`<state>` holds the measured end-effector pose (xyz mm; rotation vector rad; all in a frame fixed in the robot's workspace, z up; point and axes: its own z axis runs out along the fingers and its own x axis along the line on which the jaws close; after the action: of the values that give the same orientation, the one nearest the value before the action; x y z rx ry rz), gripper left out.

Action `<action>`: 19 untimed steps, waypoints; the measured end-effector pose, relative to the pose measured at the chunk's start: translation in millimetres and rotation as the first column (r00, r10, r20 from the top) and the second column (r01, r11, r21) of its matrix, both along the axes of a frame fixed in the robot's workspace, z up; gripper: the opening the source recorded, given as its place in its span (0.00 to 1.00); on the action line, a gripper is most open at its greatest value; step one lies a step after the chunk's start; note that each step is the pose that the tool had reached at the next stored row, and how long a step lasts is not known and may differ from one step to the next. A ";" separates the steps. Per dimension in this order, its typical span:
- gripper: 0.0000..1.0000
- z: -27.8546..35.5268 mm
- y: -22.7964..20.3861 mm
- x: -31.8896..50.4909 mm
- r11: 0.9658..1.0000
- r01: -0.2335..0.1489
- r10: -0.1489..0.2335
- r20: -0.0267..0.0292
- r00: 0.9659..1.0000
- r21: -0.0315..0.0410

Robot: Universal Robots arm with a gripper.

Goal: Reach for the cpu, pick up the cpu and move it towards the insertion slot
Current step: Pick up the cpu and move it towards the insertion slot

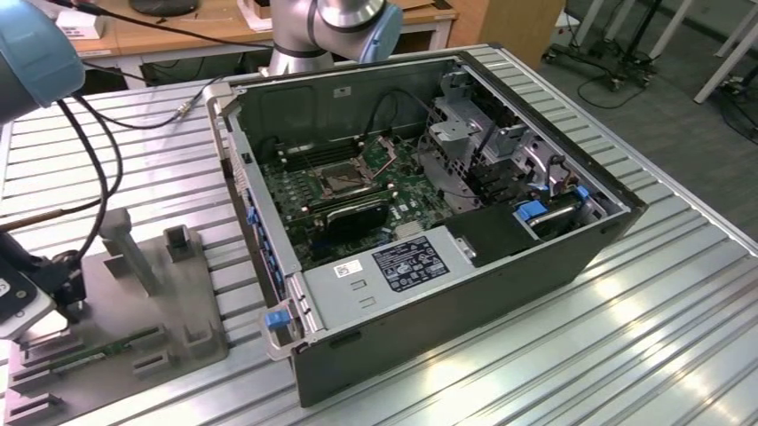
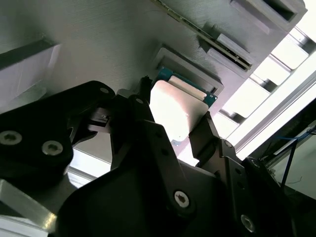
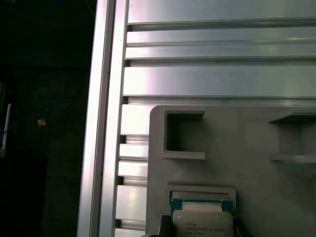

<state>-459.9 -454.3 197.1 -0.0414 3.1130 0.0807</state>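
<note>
The cpu (image 2: 175, 116), a flat square chip with a bright silvery top and a green edge, lies over a shallow pocket of the grey holder plate (image 2: 98, 39). It also shows in the first wrist view (image 3: 201, 223). My gripper (image 2: 174, 112) stands over it, with a black finger (image 2: 205, 133) pressed to each of two opposite edges of the chip. The insertion slot (image 1: 337, 182), a square socket with a metal frame, sits on the motherboard inside the open computer case (image 1: 474, 257), far off toward the exterior view's right of the holder plate (image 1: 130, 302).
A green memory stick (image 1: 101, 351) lies on the holder plate near several upright grey blocks (image 1: 124, 240). The ribbed aluminium table (image 1: 616, 337) has its edge close beside the plate (image 3: 101, 148). Black cables (image 1: 95, 151) trail from my arm (image 1: 30, 53).
</note>
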 end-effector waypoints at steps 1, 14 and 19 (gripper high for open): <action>0.55 2.1 0.0 0.0 1.000 0.000 0.000 0.000 1.000 0.000; 0.55 26.3 0.0 0.0 1.000 0.000 0.000 0.000 1.000 0.000; 0.55 38.0 0.0 0.0 1.000 0.000 0.000 0.000 1.000 0.000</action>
<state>-459.9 -454.2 235.1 -0.0415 3.1129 0.0807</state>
